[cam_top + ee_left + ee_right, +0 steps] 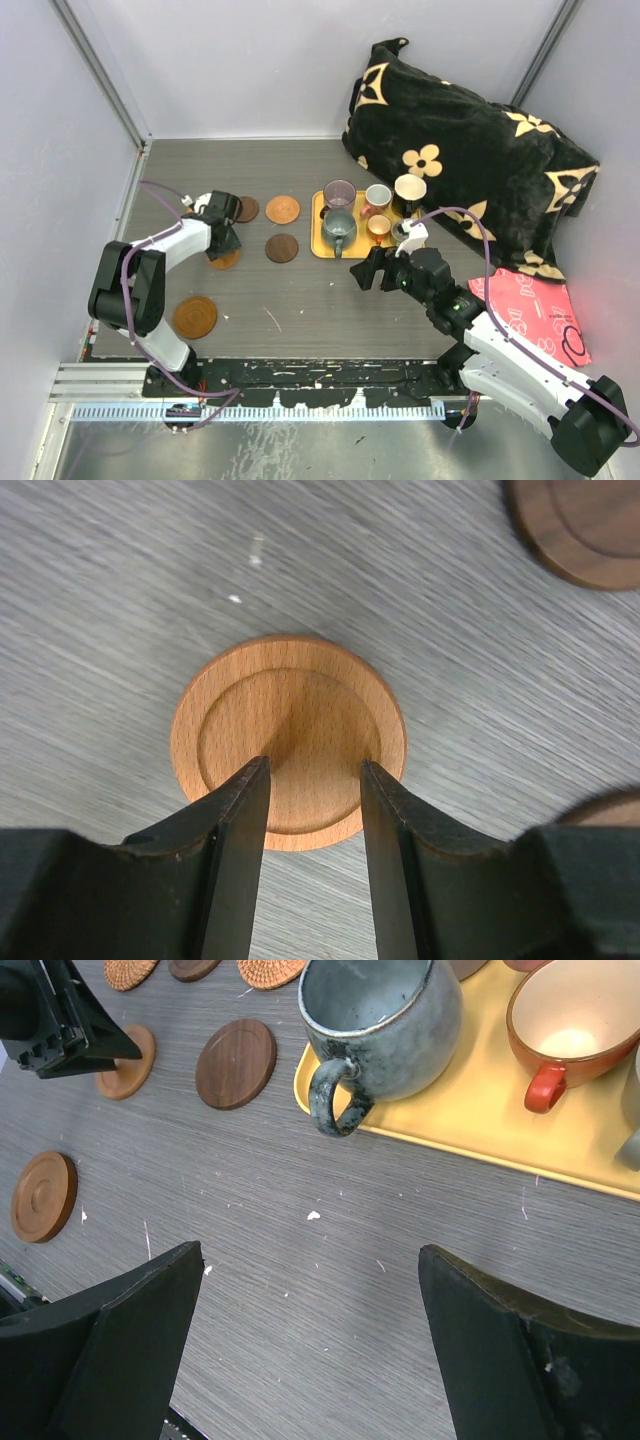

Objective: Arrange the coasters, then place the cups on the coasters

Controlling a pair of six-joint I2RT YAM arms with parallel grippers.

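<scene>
Coaster [288, 710], half-hidden overhead, shows clearly at left wrist.

No legible words, numbers or brand names anywhere. Gold flower and four-point star motifs printed across black cushion [470, 140], monogram-style pattern only, no letters made out. White printed marks plus a black looped line on red packet [530, 305] at right edge, too small and blurred to read. Nothing printed on the cups, coasters, tray or table surface. No labels visible on either arm in the wrist views.
</scene>
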